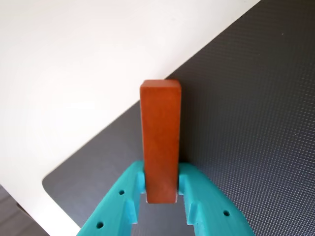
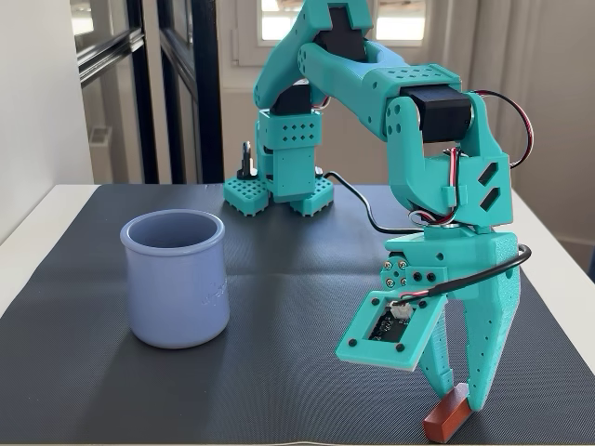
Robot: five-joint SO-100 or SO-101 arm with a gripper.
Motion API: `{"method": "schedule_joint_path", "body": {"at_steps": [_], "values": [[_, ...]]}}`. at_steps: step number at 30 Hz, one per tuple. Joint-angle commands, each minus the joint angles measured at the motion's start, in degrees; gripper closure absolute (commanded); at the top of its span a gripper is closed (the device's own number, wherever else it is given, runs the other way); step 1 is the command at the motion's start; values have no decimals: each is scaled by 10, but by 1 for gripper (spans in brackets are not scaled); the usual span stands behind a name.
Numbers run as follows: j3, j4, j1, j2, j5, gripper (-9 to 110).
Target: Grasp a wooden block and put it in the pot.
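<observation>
The wooden block (image 1: 160, 142) is a reddish-brown bar. In the wrist view it stands up between my two teal fingers, which press on its lower end. In the fixed view the block (image 2: 446, 416) sits low at the front right of the dark mat, between my fingertips, touching or just above the mat. My gripper (image 2: 459, 394) points down at a slight tilt and is shut on the block; in the wrist view the gripper (image 1: 161, 183) enters from the bottom edge. The pot (image 2: 175, 277) is a lavender-blue cup standing upright at the left of the mat, well apart from my gripper.
The dark textured mat (image 2: 279, 307) covers a white table (image 1: 74, 73), whose bare surface shows beyond the mat's edge. The arm's base (image 2: 279, 190) stands at the back centre. A black cable (image 2: 367, 209) trails from base to wrist.
</observation>
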Motion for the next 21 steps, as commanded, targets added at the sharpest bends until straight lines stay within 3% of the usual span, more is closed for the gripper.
{"method": "schedule_joint_path", "body": {"at_steps": [1,21], "values": [[-10,-3,9,18,-5,98],[162,64,118,317,-222,98]]}}
